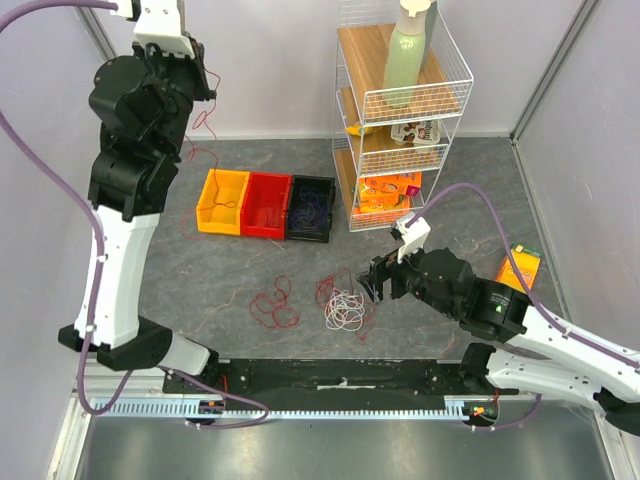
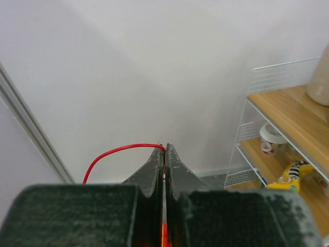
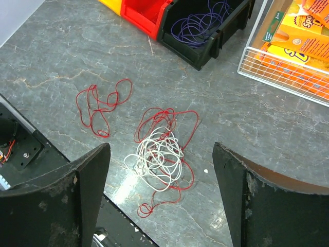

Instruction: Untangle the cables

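Left tool [image 2: 164,150] high, clamped; right tool [image 3: 160,149] low, spread wide.

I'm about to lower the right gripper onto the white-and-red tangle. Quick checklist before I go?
1. Is the right gripper open: ok, jaws wide.
2. Is the white-and-red tangle centred between its fingers: ok in the right wrist view.
3. Is the left gripper shut on the red cable: ok, arm raised high.
4. Is the white cable free of red loops: not ok, red runs through and around it.
5. Is the loose red clump out of the way: ok, it lies apart on the table.
6. Is the held red cable separate from the tangle: cannot tell.
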Available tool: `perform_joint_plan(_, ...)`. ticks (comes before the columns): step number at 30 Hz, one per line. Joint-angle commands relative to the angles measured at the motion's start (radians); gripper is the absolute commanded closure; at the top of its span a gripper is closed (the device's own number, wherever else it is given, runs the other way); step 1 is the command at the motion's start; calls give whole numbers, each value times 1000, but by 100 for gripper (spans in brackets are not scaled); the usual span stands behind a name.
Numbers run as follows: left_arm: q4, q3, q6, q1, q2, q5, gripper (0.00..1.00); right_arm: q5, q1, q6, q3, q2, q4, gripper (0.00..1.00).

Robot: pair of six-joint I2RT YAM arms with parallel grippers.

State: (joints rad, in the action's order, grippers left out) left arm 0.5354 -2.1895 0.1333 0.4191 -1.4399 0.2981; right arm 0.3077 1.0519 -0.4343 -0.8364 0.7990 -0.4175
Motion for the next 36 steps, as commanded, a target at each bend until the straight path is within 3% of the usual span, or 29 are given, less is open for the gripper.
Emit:
perform_joint_plan(1,-77,-23,11,-52,-50,-28,98,-6,2,17,-6,2,43,12)
perform_joint_plan(8,-110,-36,-93,-85,-112,-166,98,51,0,-6,-15,37,60,11)
perform_joint_plan(18,-156,2,-123,-154,-201,-261,98,93,0,-75,5,-6,59,12)
perform_joint_plan(26,-210,181,-231,-172,-180,-325,99,107,-1,-72,-10,35,65,11)
perform_joint_plan(36,-311,517,-422,-171,-119,-375,98,77,-1,-83,11,0,63,11)
